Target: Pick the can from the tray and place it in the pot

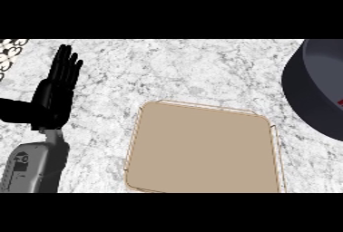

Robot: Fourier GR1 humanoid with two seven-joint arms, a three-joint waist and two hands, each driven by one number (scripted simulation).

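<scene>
A tan tray lies in the middle of the marbled counter with nothing on it. At the right edge stands a dark pot, cut off by the frame. A small red patch shows inside it at the very edge; I cannot tell whether this is the can. My left hand rests open at the left, fingers straight and pointing up, well left of the tray. My right hand does not show.
A white patterned object peeks in at the top left corner. Bare marbled counter stretches between the left hand, the tray and the pot.
</scene>
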